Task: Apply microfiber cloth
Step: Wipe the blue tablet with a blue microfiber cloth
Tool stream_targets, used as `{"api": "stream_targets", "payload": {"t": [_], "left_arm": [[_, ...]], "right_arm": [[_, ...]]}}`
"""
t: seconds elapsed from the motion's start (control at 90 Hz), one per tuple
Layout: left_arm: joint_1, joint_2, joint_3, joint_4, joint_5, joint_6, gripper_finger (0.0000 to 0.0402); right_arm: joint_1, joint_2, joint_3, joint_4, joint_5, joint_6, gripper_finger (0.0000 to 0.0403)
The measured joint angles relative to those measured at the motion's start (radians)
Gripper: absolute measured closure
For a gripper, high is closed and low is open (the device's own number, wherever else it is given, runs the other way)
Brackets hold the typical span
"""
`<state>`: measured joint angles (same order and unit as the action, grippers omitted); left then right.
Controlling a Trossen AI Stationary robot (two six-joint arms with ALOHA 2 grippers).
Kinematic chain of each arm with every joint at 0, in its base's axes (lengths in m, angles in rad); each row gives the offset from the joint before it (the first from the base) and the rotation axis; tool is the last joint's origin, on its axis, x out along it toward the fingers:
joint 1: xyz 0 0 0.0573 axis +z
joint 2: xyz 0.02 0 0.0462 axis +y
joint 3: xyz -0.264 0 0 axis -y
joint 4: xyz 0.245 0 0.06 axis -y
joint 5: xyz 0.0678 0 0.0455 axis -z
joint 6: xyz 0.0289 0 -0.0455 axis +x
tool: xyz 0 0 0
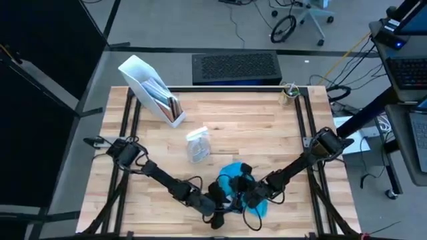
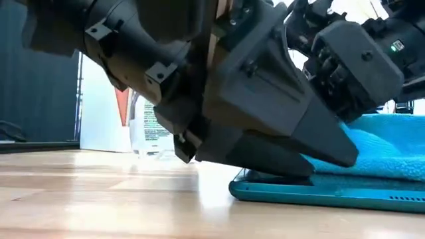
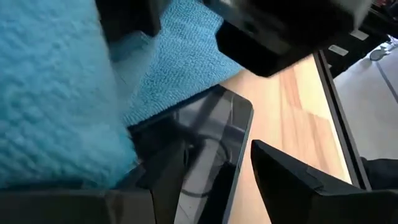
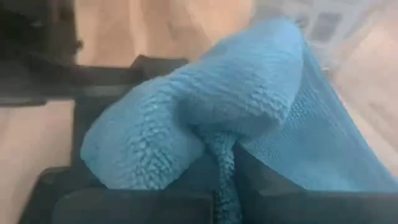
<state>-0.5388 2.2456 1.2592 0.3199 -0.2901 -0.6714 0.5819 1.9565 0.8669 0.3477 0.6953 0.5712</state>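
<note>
The sky-blue microfiber cloth (image 1: 233, 175) lies bunched on a flat dark tablet with a teal rim (image 2: 312, 191), near the table's front edge. My right gripper (image 1: 245, 190) is over the tablet, shut on the cloth (image 4: 205, 118). My left gripper (image 1: 217, 202) stands open at the tablet's edge. One of its fingers (image 3: 166, 174) is over the dark face (image 3: 214, 134), and the other (image 3: 298, 180) is beyond the edge, over the wood. The cloth hides most of the tablet from above. My left gripper lays one finger (image 2: 279, 156) flat on the tablet's top face near its edge (image 2: 265, 179), coming in low and slanting from the table's left. The other finger is off the tablet. My right gripper pinches a gathered fold of the cloth (image 4: 222, 163) between its two fingers. The cloth bulges out ahead of the fingers, and the rest of it spreads over the tablet.
A small clear spray bottle (image 1: 197, 145) stands at mid-table, behind the tablet. A white file holder (image 1: 152, 90) is at the back left, and a small jar (image 1: 288, 93) is at the back right. Bare wood lies on both sides of the tablet.
</note>
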Motion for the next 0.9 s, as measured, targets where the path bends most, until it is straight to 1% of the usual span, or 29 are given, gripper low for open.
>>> {"api": "stream_targets", "payload": {"t": [0.111, 0.144, 0.256, 0.367, 0.467, 0.589, 0.733, 0.833, 0.9], "left_arm": [[0.001, 0.001, -0.001, 0.003, 0.009, 0.000, 0.0227], [0.001, 0.001, -0.002, 0.007, 0.011, 0.000, 0.0227], [0.000, 0.002, -0.002, 0.005, 0.015, 0.000, 0.0227], [0.000, 0.002, -0.003, 0.004, 0.014, 0.004, 0.0227], [-0.004, 0.002, -0.004, 0.001, 0.008, 0.007, 0.0227], [-0.002, 0.001, -0.004, -0.004, 0.004, 0.008, 0.0227], [-0.002, 0.001, -0.004, -0.004, -0.002, 0.008, 0.0227], [-0.003, -0.010, -0.004, -0.006, 0.002, 0.007, 0.0227], [-0.006, -0.011, -0.005, -0.002, 0.002, 0.006, 0.0227]], "right_arm": [[0.003, 0.052, 0.002, 0.037, -0.031, 0.020, 0.0403], [0.003, 0.059, 0.005, 0.034, -0.025, 0.024, 0.0403], [-0.011, 0.063, 0.010, -0.046, -0.019, 0.029, 0.0403], [-0.037, 0.058, 0.010, -0.113, -0.006, -0.035, 0.0403], [-0.053, 0.050, 0.010, -0.176, 0.049, -0.082, 0.0403], [-0.058, 0.018, 0.006, -0.258, 0.074, -0.124, 0.0403], [-0.057, -0.030, -0.001, -0.279, 0.074, -0.132, 0.0403], [-0.044, -0.089, -0.005, -0.315, 0.069, -0.139, 0.0403], [-0.033, -0.151, 0.012, -0.347, 0.074, -0.141, 0.0403]]}}
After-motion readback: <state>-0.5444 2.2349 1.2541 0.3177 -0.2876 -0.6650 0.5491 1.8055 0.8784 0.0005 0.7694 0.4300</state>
